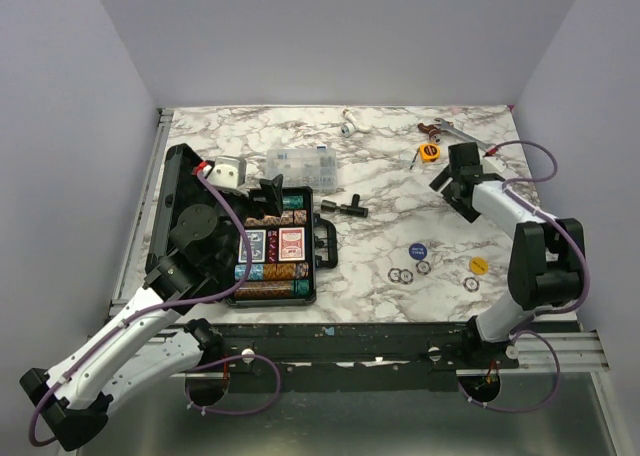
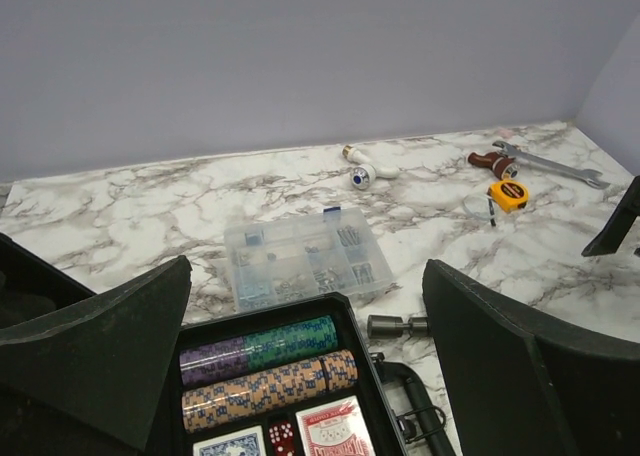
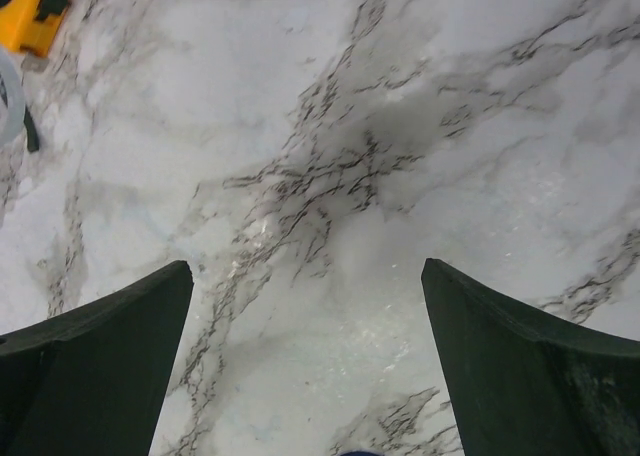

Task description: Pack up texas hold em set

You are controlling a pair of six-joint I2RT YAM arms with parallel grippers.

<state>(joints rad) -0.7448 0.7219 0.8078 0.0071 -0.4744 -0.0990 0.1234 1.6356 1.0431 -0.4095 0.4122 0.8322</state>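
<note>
Texas hold em set [image 1: 280,246] lies open centre-left on the bench [image 1: 385,171], left pincer [image 1: 268,191] spread wide and empty high above it, right pincer [image 1: 455,181] equally wide, holding nothing, over bare marble upper right.

tape measure [image 3: 28,11] clipped at the top-left corner in the right wrist view; card decks [image 2: 335,431] cut off below in the left.

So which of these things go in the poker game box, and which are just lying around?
Part of the job:
black case
poker chips
card decks
blue button
yellow button
white buttons

Just lying about:
clear plastic box
tape measure
wrench
white knob
black T-shaped piece
</note>
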